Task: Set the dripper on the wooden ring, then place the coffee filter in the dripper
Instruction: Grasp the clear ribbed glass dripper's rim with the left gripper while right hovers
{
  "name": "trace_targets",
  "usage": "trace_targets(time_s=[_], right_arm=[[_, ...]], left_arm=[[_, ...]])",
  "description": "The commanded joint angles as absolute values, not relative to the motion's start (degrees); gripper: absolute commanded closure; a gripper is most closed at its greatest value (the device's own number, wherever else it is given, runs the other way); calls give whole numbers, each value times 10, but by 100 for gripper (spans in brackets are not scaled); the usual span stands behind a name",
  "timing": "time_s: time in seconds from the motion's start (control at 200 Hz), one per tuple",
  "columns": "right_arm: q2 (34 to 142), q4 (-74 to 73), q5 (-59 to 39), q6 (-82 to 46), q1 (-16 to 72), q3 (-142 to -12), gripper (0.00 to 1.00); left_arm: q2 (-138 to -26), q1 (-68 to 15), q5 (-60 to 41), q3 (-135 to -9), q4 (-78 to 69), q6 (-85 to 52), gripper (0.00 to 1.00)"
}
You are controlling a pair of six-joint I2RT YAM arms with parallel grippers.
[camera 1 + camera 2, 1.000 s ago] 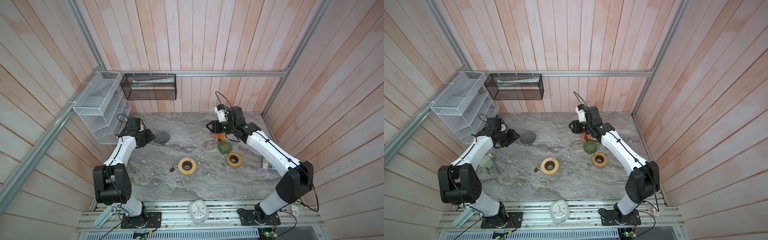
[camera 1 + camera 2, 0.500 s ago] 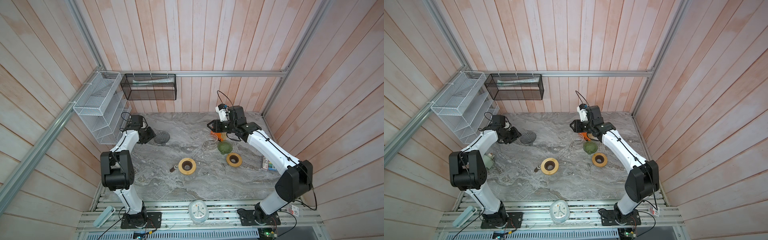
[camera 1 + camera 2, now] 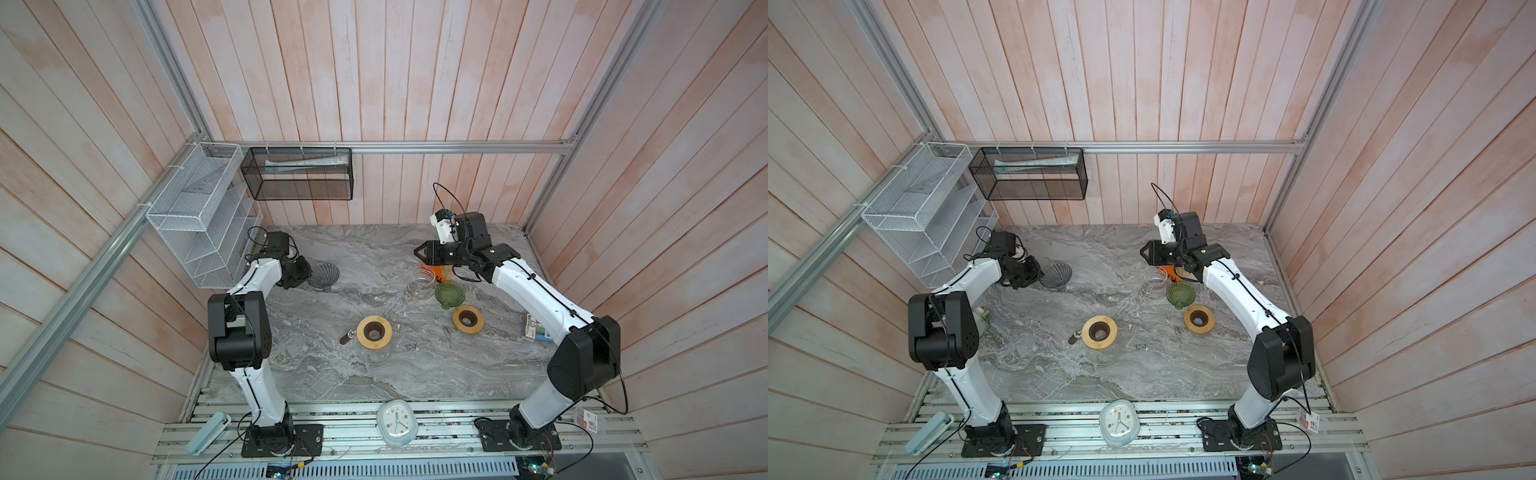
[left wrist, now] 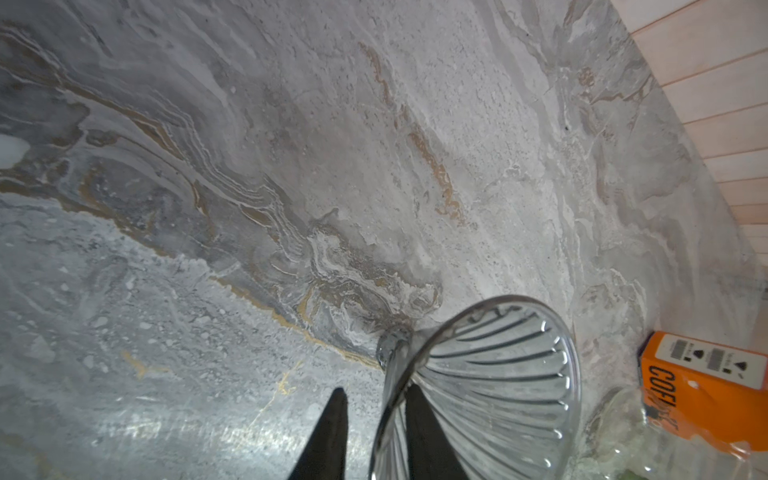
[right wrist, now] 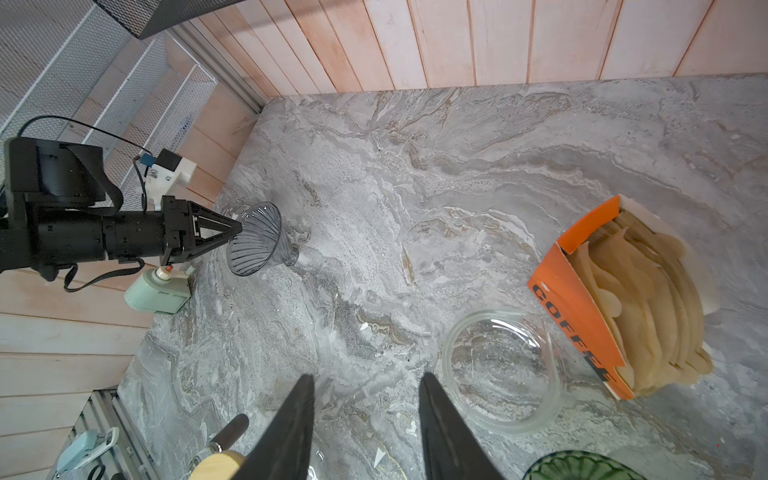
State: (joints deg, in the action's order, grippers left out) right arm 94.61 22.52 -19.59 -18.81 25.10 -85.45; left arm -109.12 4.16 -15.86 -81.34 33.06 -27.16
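The coffee filters [image 5: 640,299] sit stacked in the open orange box [image 5: 577,307] at the back right of the marble table [image 3: 332,374], none of them out of it. The grey ribbed dripper [image 3: 323,275] lies well apart from them at the back left. It is tipped on its side with its mouth toward the left gripper [image 3: 307,271], on the same spot as a second ago.

The change is on that side. The left gripper has come forward from beside the dripper to its rim, and the arm's elbow has swung up and in. In the left wrist view the black fingers [image 4: 332,432] straddle the glass wall, one outside and one seen through the glass inside the cone. The jaws are narrow, narrower than before. A sliver of table shows between the outer finger and the rim, so the grip is not closed. The right wrist view shows the tips at the dripper's edge.

The right gripper [image 5: 366,376] has not moved. It hovers above the table with its jaws moderately apart and nothing between them, near a clear glass server [image 5: 498,370] that stands just beside the box. A green dripper [image 3: 449,294] stands near the server, toward the front.
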Motion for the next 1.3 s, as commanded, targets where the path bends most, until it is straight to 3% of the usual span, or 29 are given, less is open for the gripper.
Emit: trace_targets(time_s=[0.0,0.2,0.58,0.865,1.296], right_arm=[[951,225,-206,-179,247,-862,57],[953,226,-206,-179,244,-862,57],[950,225,-205,-181,242,-855,57],[940,223,-207,-183,241,-846,57],[903,238,-197,-176,241,-833,57]], left_arm=[[-1109,38,-154,-823,318,-267,75],[-1117,33,-153,-829,315,-266,75],[-1113,23,-151,-833,316,-263,100],[-1077,19,-155,-826,323,-261,100],[-925,-31,-177,-808,375,-262,100]])
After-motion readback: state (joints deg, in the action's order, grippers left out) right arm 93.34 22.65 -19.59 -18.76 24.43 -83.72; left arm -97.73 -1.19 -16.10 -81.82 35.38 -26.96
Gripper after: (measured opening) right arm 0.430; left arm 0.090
